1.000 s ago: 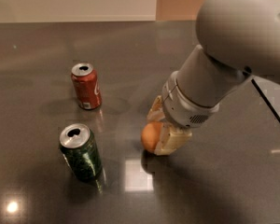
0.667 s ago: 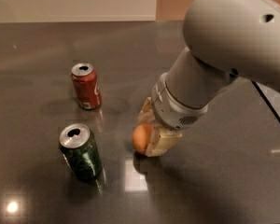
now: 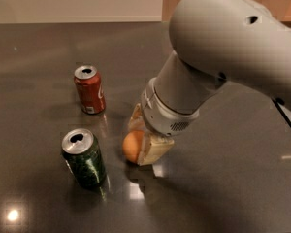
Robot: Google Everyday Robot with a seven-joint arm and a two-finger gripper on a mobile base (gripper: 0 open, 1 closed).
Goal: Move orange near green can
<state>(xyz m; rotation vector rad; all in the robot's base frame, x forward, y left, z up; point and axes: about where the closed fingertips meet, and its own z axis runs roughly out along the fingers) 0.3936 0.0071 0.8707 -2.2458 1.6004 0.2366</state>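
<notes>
The orange (image 3: pixel 132 146) is a small round fruit low over the dark tabletop, held between the tan fingers of my gripper (image 3: pixel 141 141). The gripper hangs from the big grey arm (image 3: pixel 223 47) that comes in from the upper right, and it is shut on the orange. The green can (image 3: pixel 83 158) stands upright at the lower left, with a silver top and patterned dark green side. The orange is a short gap to the right of the green can, not touching it.
A red can (image 3: pixel 89 89) with white lettering stands upright behind the green can, to the left of the gripper. The dark glossy table (image 3: pixel 223 188) stretches around them, and a pale wall runs along its far edge.
The gripper has carried the orange to the left and slightly forward, closer to the green can. Both cans stay where they were.
</notes>
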